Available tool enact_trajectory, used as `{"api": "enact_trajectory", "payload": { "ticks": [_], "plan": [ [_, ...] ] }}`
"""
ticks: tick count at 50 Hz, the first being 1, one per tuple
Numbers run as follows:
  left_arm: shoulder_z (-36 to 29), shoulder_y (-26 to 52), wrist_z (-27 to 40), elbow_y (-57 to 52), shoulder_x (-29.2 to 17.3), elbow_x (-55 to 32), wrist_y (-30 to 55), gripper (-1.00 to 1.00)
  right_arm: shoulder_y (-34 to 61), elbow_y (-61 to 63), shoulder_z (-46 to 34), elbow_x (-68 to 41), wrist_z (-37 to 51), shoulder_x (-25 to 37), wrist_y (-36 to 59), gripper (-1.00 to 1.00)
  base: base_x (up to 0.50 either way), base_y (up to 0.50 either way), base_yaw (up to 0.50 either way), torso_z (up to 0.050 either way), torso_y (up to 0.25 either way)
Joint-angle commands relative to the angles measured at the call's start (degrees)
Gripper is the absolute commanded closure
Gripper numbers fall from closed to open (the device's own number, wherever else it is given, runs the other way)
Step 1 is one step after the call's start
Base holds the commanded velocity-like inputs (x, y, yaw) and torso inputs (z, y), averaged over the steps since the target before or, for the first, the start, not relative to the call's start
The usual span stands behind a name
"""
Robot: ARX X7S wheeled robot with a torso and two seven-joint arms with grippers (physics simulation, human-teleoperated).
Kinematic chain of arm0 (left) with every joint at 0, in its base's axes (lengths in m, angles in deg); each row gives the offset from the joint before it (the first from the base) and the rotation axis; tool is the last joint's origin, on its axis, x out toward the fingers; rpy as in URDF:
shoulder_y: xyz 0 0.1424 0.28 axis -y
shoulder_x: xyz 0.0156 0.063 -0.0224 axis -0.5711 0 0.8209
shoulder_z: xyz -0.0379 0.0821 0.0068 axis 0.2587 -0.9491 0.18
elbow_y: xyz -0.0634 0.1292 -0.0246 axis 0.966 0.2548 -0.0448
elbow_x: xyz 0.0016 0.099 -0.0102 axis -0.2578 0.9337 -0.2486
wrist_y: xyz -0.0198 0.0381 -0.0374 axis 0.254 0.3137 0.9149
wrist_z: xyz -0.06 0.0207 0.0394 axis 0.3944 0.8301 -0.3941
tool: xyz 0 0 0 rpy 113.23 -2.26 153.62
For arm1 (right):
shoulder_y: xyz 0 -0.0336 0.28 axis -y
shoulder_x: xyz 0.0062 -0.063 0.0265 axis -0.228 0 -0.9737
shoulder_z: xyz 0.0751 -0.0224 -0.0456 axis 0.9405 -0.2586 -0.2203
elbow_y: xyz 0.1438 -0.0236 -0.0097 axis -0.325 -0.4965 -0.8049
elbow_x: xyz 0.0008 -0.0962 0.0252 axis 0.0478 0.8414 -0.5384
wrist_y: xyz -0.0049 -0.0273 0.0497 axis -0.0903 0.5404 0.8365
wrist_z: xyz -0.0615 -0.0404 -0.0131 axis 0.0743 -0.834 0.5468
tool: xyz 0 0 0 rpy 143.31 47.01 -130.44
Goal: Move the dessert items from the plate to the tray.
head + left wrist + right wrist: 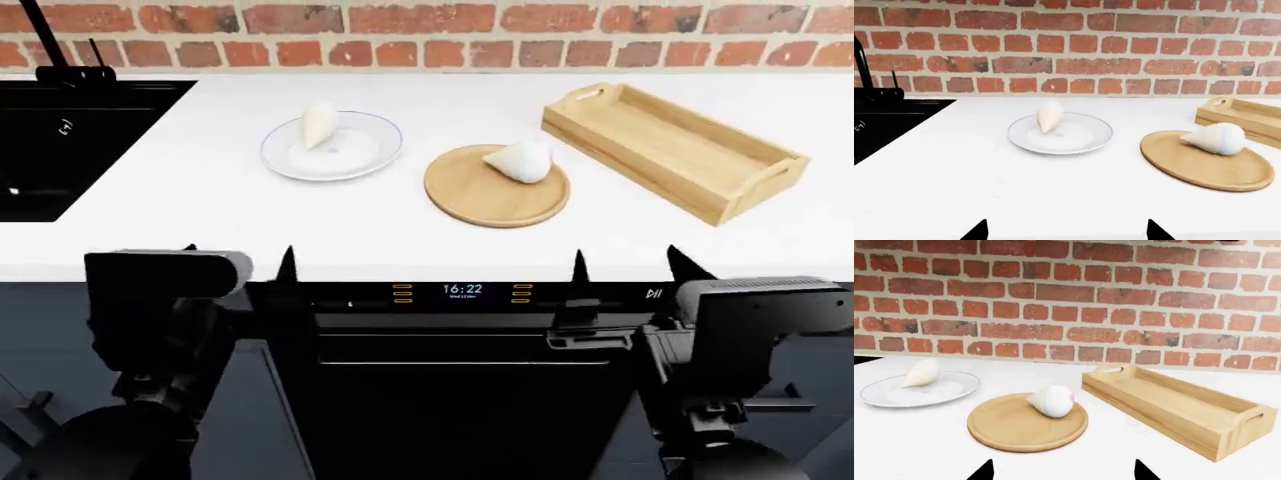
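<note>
Both arms held low, short of the counter.

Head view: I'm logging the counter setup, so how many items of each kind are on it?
Ice-cream cones: 2
White plate: 1
Round wooden plate: 1
Wooden tray: 1
Total: 5

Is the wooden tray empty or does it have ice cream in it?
Empty. The tray shows only bare wood inside; both cones lie on plates.
</note>
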Motion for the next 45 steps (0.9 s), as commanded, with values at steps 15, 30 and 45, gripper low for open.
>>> {"api": "enact_trajectory", "payload": {
  "ticks": [15,30,45],
  "plan": [
    [-6.94,38.44,62.85,14.00,-27.20,-96.66,10.22,-1.00,38.71,2.73,20.07,-73.19,38.67,13.86,42.00,-1.00,0.00,0.00,0.00,0.000,0.000],
    [-14.93,52.81,69.52,16.02,-36.53,-112.97,1.22,-1.00,55.60,-5.38,5.39,-99.11,60.55,28.60,30.28,-1.00,0.00,0.00,0.00,0.000,0.000],
    [-18.73,62.12,71.24,19.84,-40.17,-114.46,0.81,-1.00,67.28,-8.20,-2.13,-105.35,65.11,32.34,26.12,-1.00,0.09,0.00,0.00,0.000,0.000]
  ]
}}
